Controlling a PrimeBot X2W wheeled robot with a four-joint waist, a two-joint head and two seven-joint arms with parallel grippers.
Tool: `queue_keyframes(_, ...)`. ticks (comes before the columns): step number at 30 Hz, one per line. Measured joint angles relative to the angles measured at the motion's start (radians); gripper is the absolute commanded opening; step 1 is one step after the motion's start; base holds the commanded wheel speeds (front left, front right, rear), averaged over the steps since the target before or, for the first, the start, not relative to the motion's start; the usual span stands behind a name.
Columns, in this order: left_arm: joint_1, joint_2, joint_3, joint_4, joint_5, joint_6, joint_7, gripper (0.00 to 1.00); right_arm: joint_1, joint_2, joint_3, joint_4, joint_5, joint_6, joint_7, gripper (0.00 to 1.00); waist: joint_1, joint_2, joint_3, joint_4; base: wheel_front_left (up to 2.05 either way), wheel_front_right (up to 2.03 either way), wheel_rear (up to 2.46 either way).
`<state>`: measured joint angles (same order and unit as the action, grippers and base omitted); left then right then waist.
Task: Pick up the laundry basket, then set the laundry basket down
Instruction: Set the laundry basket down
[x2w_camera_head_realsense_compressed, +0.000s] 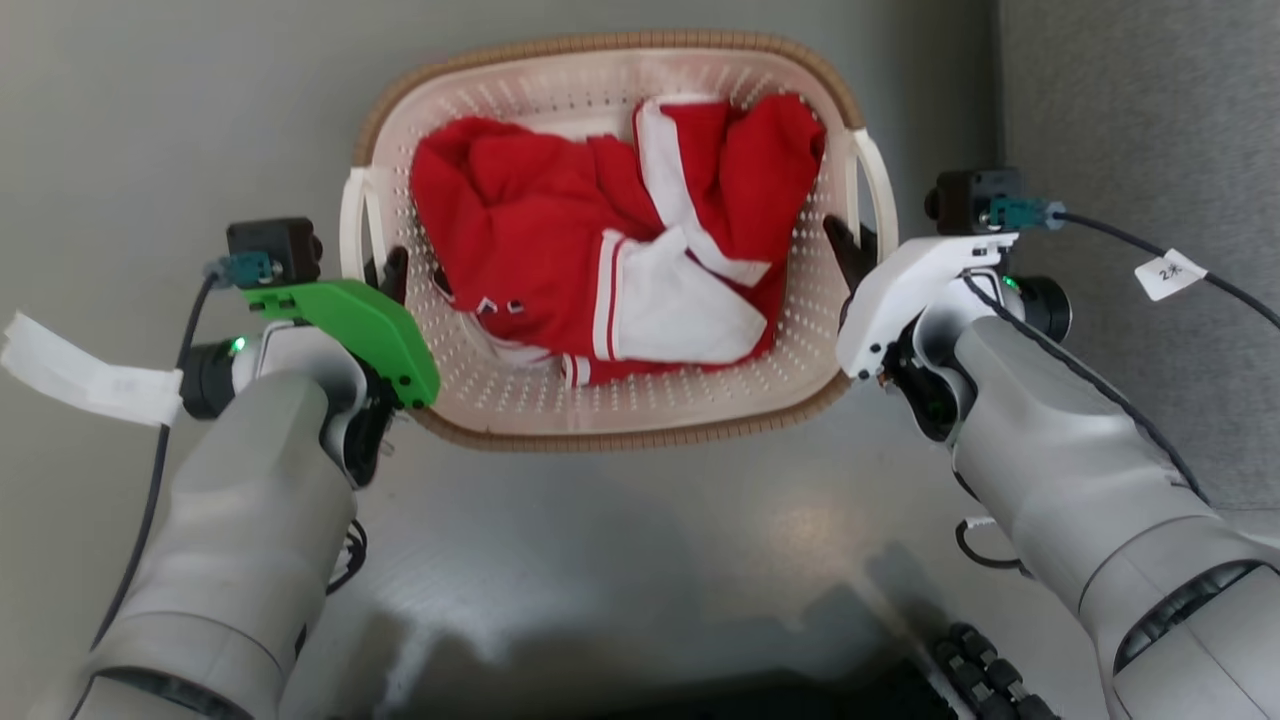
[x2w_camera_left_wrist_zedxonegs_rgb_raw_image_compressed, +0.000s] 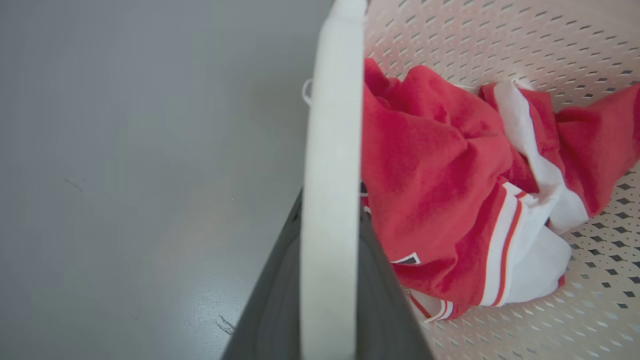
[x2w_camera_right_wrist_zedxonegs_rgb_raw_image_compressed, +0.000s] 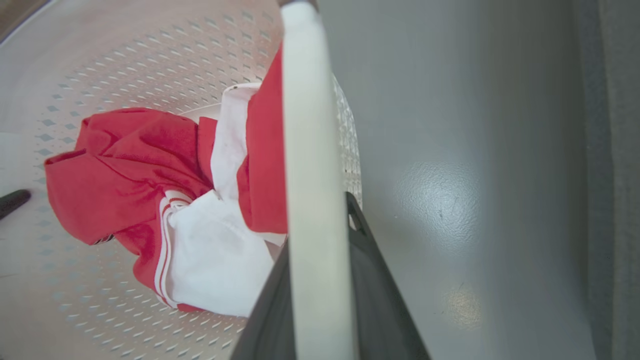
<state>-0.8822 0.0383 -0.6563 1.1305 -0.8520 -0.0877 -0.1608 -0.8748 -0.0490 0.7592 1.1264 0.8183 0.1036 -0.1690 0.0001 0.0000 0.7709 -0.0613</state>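
Smooth perforated plastic laundry basket (x2w_camera_head_realsense_compressed: 640, 405), soft red cloth (x2w_camera_head_realsense_compressed: 530, 230) inside, faintly glossy grey floor (x2w_camera_head_realsense_compressed: 650, 530).

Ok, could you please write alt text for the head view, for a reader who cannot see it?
A cream laundry basket holding a crumpled red and white garment is seen from above against a grey floor. The left gripper and the right gripper each hold one of its white side handles.

Laundry basket (x2w_camera_head_realsense_compressed: 600, 45) floor (mostly) under clothing (x2w_camera_head_realsense_compressed: 540, 230)
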Motion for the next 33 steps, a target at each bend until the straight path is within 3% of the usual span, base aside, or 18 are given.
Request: queue_keyframes(33,-0.084,0.006,-0.006,0.025,0.055,-0.01,-0.082,0.0,-0.066,0.002,-0.012,0.001,-0.02,-0.009,-0.078,0.0,0.0,0.0,0.179,0.006,0.0,0.0,0.0)
